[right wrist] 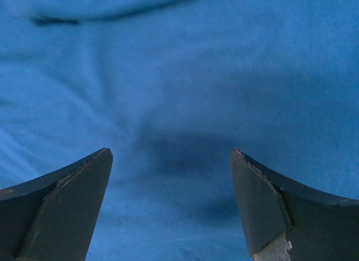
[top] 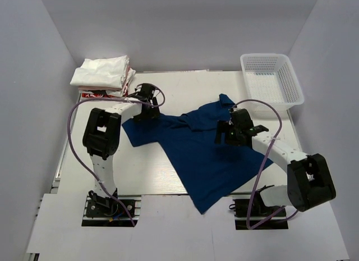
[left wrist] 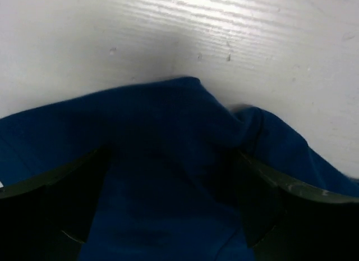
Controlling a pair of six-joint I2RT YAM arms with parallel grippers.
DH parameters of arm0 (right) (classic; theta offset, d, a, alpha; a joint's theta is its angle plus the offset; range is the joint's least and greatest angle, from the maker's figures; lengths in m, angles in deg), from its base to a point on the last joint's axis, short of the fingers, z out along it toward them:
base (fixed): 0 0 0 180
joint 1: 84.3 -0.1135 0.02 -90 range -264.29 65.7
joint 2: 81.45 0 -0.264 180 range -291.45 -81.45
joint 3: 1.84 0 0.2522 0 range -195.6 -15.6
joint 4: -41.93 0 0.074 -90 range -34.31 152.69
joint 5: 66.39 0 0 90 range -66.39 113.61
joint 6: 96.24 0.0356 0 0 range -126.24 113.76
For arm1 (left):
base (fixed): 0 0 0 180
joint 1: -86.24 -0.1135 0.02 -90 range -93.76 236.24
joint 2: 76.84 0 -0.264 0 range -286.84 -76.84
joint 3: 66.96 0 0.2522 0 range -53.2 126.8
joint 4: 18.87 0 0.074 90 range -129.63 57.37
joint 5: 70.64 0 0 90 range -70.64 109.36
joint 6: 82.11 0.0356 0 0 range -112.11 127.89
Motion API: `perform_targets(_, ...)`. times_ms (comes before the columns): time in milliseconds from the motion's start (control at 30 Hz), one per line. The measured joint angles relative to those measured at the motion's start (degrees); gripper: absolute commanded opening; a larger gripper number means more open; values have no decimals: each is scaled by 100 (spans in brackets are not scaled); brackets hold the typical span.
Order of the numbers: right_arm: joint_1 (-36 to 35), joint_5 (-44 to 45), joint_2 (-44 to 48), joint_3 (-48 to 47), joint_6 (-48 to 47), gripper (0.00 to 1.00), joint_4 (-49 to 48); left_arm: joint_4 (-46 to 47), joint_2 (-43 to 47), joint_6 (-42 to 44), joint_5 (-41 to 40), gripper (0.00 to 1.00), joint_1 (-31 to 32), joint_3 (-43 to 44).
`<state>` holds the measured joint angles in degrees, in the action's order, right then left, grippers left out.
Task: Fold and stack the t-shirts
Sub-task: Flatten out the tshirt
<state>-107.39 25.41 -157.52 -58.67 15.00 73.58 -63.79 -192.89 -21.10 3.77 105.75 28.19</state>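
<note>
We find the large navy blue cloth t-shirt [top: 207, 154] lying on the middle of the white table [top: 151, 177], its left end between the fingers [left wrist: 61, 210] of the left gripper [left wrist: 172, 154] and its midsection under the right gripper [right wrist: 171, 151]. Behind it, far left, sits the stack of folded white cloth t-shirts [top: 104, 73]. Far right stands the white plastic mesh basket [top: 295, 87].

Even, bright light comes from overhead; the white table [top: 140, 165] glows and the arms throw only faint, soft shadows. Seen from the left wrist, glare streaks the far table, while the left claw [left wrist: 174, 157] is dark, blurred and underexposed near the lens. From the right wrist, the navy shirt [right wrist: 179, 76] reads vivid blue, with a soft shadow pooling at the right claw [right wrist: 171, 151].
</note>
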Motion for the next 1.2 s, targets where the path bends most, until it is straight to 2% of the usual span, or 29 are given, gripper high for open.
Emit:
perform_targets(267,7,192,-863,-13,289,90,-264,245,776,-511,-52,100,-90,-1257)
perform_targets(367,15,299,-1554,-636,304,90,-352,267,1572,-763,70,100,-55,-2236)
perform_targets(567,26,472,-3134,-2387,247,90,-710,308,3626,-1204,1200,100,52,-4238)
perform_targets(733,17,439,-4030,-3593,17,90,-802,-4,4885,-1434,2297,100,304,-5018)
perform_targets(867,-20,352,-3976,-3674,-234,90,-763,-822,5182,-1394,2625,100,588,-4870)
perform_targets(967,-59,308,-3405,-3272,-393,90,-763,-1189,5101,-1246,2396,100,743,-4065)
perform_targets(1067,-96,186,-2245,-2387,-372,90,-890,-1191,4533,-977,1880,100,890,-2903)
perform_targets(1200,-103,-310,-789,-1156,4,90,-1075,-1027,3198,-341,1217,100,1158,-1399)
